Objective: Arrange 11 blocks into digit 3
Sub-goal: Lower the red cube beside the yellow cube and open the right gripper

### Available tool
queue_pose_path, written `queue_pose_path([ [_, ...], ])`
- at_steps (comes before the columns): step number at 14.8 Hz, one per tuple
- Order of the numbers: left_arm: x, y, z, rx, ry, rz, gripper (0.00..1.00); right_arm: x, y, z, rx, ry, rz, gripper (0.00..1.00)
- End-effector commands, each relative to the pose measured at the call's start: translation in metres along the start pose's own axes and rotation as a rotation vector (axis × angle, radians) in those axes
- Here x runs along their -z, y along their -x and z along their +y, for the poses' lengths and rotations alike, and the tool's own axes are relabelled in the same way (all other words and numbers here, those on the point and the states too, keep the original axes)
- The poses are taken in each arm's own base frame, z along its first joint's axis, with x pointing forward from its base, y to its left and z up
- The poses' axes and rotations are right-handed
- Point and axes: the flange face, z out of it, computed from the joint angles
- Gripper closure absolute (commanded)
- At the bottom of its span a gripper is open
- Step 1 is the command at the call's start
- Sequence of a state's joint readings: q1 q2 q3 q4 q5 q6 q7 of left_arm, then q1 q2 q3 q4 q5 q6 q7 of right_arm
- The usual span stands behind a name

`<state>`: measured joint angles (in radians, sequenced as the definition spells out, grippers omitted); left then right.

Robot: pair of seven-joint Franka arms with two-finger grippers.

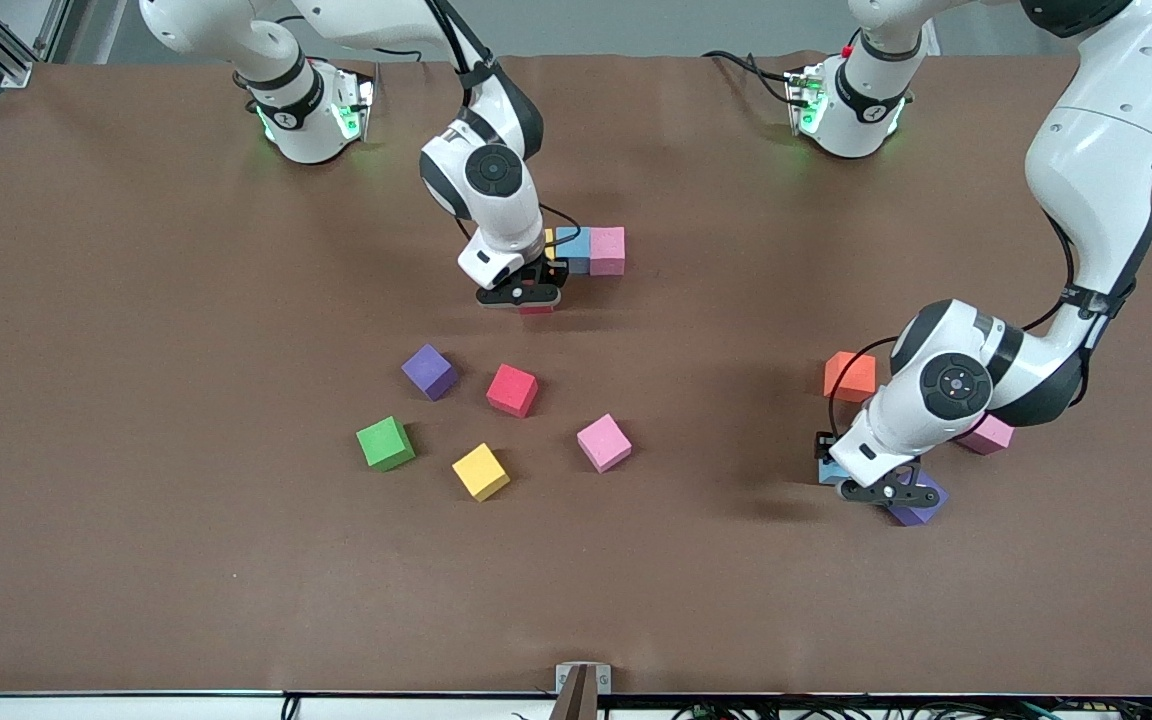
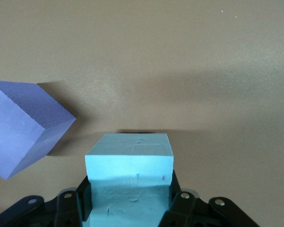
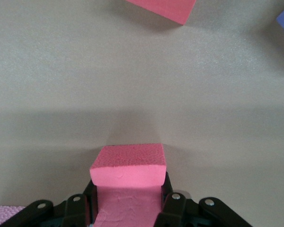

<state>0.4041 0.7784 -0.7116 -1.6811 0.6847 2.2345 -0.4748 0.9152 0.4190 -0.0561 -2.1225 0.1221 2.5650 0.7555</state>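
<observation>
A row of three touching blocks lies mid-table: yellow [image 1: 549, 243], mostly hidden by the right arm, then light blue [image 1: 573, 248] and pink [image 1: 607, 250]. My right gripper [image 1: 528, 298] [image 3: 128, 195] is shut on a red block [image 1: 537, 308] [image 3: 128, 171], low over the table by the row's yellow end. At the left arm's end of the table my left gripper [image 1: 886, 490] [image 2: 129, 191] is shut on a light blue block [image 1: 829, 470] [image 2: 129, 165]. A purple block [image 1: 921, 508] [image 2: 23, 125] sits close beside it.
Loose blocks lie nearer the front camera than the row: purple [image 1: 429, 371], red [image 1: 512, 389], pink [image 1: 604, 442], yellow [image 1: 480, 471] and a green cube [image 1: 384, 443]. An orange cube [image 1: 849, 376] and a pink block [image 1: 986, 435] sit by the left arm.
</observation>
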Motion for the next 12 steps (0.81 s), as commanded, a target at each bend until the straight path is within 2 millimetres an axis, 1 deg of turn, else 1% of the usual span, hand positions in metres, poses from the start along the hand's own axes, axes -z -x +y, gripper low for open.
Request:
queue_pose_path([
  [1,0.009,-0.002,0.0,0.013,-0.02,0.004,0.53,0.008,0.01,0.007,-0.02,-0.014,-0.007,1.0],
  [4,0.009,-0.002,0.0,0.013,-0.02,0.004,0.53,0.008,0.01,0.007,-0.031,-0.015,-0.006,1.0],
  [6,0.008,-0.001,0.002,0.014,-0.021,0.004,0.53,0.008,0.016,0.002,-0.022,-0.015,-0.007,1.0],
  [8,0.007,0.0,0.011,0.007,-0.018,0.001,0.53,0.007,0.017,0.001,-0.033,-0.014,-0.008,1.0],
  [12,0.005,0.0,0.013,0.017,-0.017,-0.001,0.53,0.006,0.018,0.001,-0.031,-0.009,-0.012,1.0],
])
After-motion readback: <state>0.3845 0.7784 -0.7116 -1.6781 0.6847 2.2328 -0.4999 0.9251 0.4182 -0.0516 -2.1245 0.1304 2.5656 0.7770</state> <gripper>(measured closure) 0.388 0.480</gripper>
